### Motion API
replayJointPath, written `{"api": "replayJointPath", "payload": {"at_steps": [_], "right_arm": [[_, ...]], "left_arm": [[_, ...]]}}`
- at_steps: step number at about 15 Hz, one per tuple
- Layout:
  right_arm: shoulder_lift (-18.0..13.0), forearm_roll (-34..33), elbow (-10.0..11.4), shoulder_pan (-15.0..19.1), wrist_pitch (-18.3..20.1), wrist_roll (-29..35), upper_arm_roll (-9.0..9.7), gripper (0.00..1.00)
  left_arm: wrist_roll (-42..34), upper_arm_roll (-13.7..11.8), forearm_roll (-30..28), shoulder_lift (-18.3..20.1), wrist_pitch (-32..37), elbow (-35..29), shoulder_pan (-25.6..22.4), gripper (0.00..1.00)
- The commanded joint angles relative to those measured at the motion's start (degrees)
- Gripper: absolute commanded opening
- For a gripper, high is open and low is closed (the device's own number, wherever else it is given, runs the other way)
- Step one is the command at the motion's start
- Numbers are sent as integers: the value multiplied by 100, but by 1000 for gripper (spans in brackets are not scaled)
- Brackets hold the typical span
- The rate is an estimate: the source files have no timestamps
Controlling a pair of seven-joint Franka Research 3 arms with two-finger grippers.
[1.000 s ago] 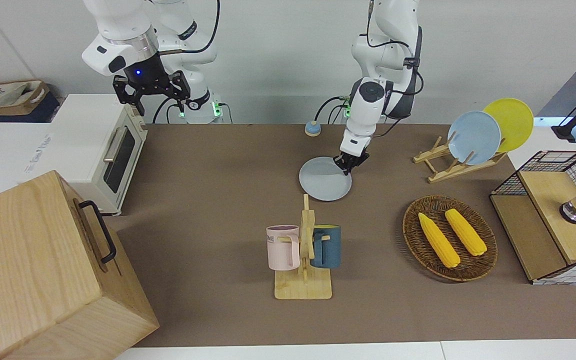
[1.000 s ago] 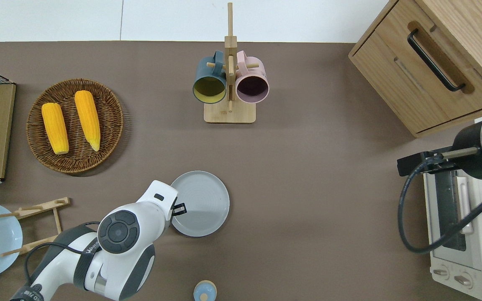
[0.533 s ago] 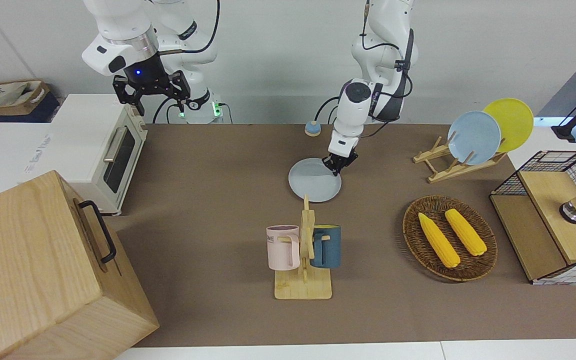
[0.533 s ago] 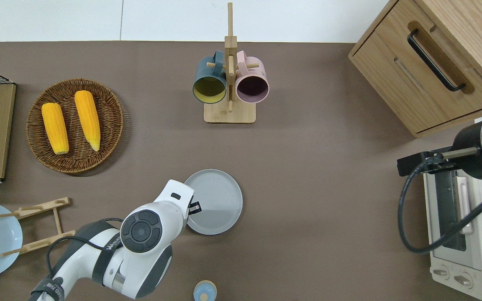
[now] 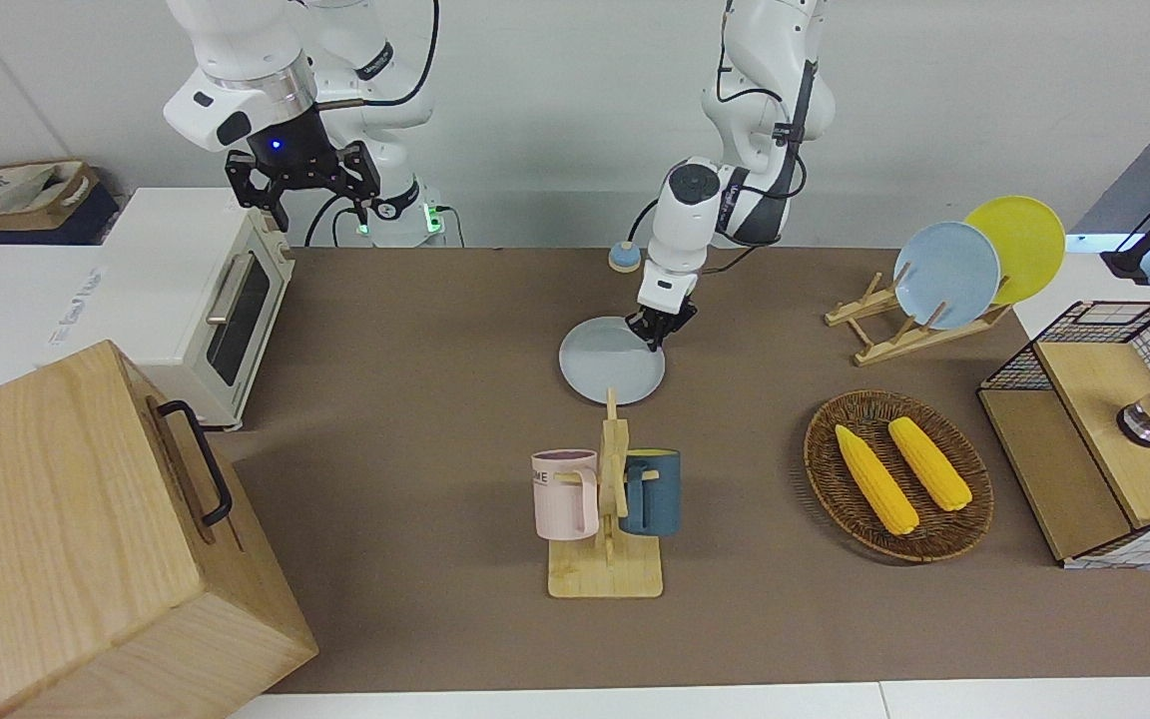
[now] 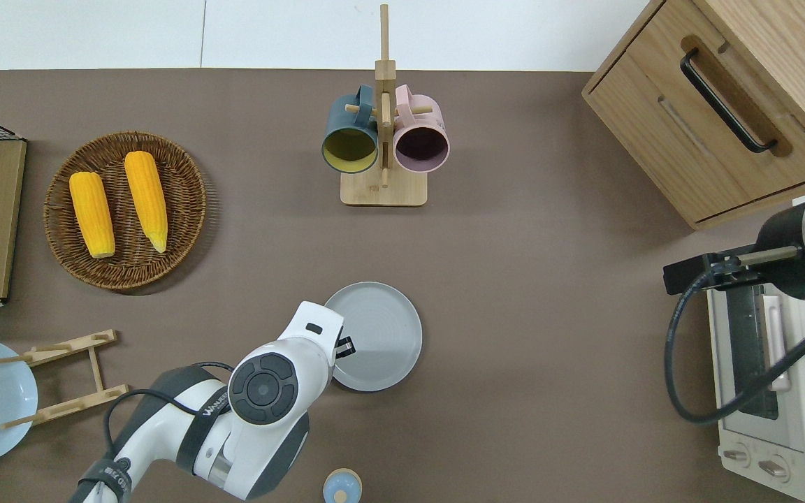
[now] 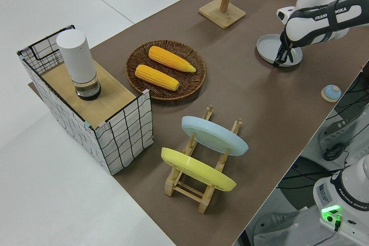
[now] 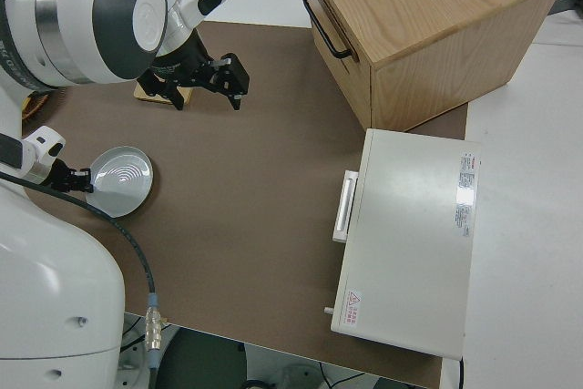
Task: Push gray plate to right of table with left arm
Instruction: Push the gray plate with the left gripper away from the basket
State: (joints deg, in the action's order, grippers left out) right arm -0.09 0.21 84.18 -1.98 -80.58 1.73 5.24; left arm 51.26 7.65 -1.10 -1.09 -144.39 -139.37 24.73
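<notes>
Gray plate [image 6: 381, 335] shifted toward right arm's end, left gripper [image 6: 344, 346] on rim

Matte table [image 5: 415, 399]; smooth gray plate [image 5: 605, 367]

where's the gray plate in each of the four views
Front view: gray plate at centre, nearer to the robots than the mug rack.
Overhead view: plate low centre, left gripper at its edge.
Left side view: plate upper right.
Right side view: plate at the view's left edge.
Shared landmark: the mug rack.
</notes>
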Motion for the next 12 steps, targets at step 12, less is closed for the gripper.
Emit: {"api": "replayJointPath", "payload": {"at_steps": [12], "right_arm": [[-35, 49, -7, 67, 69, -15, 30, 983]], "left_arm": [[1571, 140, 180, -839, -2, 823, 778, 0]]}}
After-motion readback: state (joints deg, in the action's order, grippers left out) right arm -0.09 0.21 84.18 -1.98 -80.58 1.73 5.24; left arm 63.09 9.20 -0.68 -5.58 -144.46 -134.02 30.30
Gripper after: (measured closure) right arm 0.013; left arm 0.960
